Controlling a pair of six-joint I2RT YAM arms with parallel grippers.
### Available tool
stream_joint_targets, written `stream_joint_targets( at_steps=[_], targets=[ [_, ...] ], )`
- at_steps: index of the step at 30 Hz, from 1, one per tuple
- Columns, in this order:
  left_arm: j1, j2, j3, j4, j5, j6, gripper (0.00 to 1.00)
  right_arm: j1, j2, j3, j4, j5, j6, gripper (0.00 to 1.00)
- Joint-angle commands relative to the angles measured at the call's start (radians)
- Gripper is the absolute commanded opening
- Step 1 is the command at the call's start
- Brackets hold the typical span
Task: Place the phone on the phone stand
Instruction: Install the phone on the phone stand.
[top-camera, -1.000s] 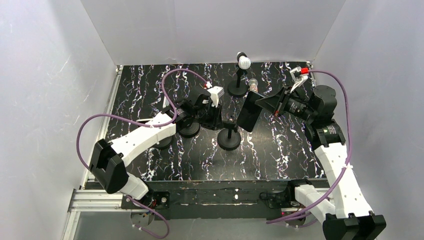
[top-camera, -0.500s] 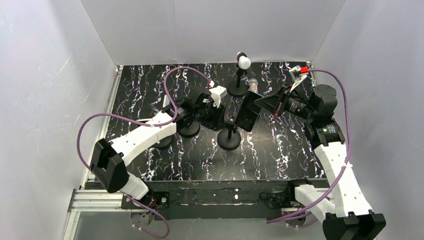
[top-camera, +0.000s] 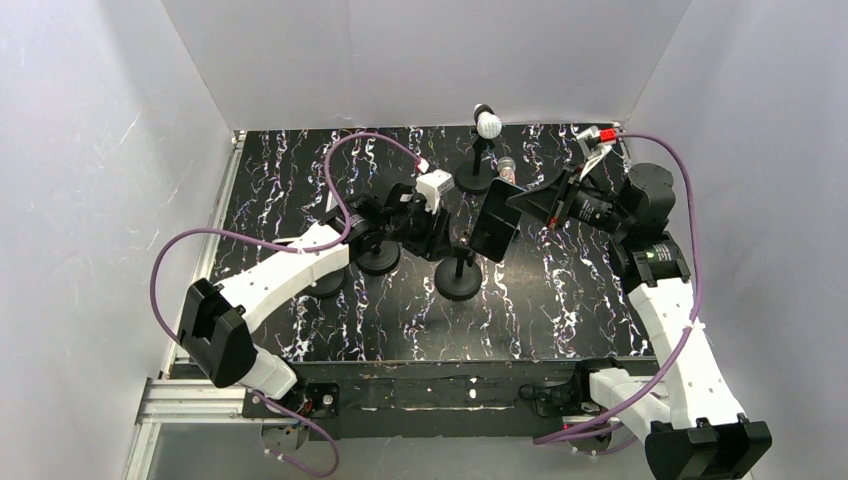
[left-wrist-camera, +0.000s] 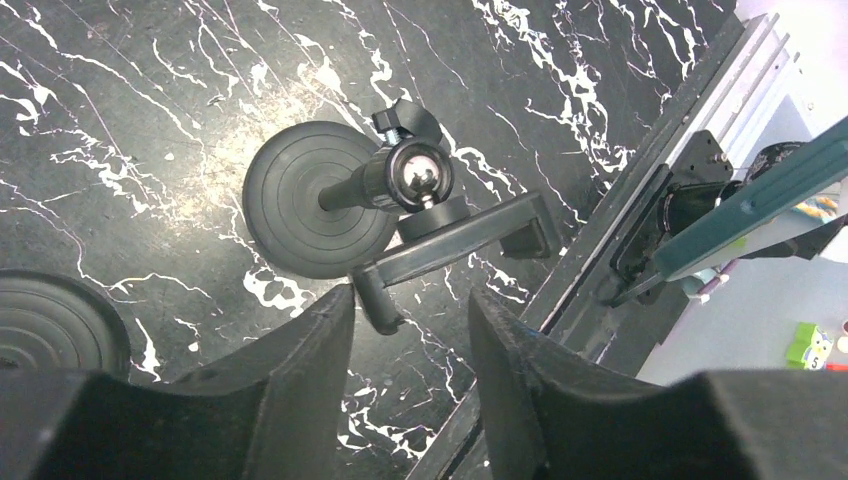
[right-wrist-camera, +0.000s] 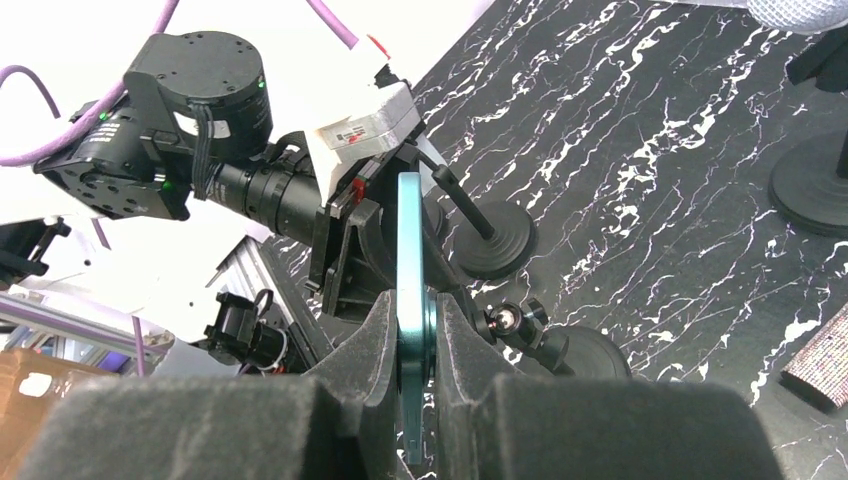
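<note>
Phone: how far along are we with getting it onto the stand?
Done: the phone is off the table, clamped edge-on in the right gripper. In hand: it hangs beside the phone stand, whose cradle sits empty below the open left gripper. Left: seat the phone in the cradle and release.

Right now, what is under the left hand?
The phone stand stands on the marbled table below the left hand: round base, ball joint, clamp. Its fingers hide the table nearest them and part of a second round base.
</note>
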Motion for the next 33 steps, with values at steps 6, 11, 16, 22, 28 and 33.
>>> stream_joint_targets(
  at_steps=[6, 11, 16, 22, 28, 33],
  targets=[
    [0.024, -0.039, 0.004, 0.005, 0.079, 0.024, 0.36, -0.003, -0.005, 0.094, 0.080, -0.029, -0.044, 0.01],
    [0.036, -0.027, 0.015, -0.005, 0.105, 0.043, 0.40, -0.003, -0.019, 0.062, 0.114, -0.018, -0.049, 0.01],
    [0.045, -0.014, 0.017, -0.020, 0.095, 0.053, 0.46, -0.002, 0.000, 0.067, 0.138, -0.051, -0.037, 0.01],
    [0.046, 0.001, 0.027, -0.046, 0.074, 0.083, 0.38, 0.002, 0.031, 0.082, 0.155, -0.079, -0.018, 0.01],
    [0.048, -0.001, 0.025, -0.054, 0.080, 0.106, 0.25, 0.036, 0.056, 0.090, 0.154, -0.086, -0.035, 0.01],
    [0.050, -0.017, 0.028, -0.050, 0.083, 0.122, 0.10, 0.074, 0.065, 0.089, 0.167, -0.090, -0.077, 0.01]
  ],
)
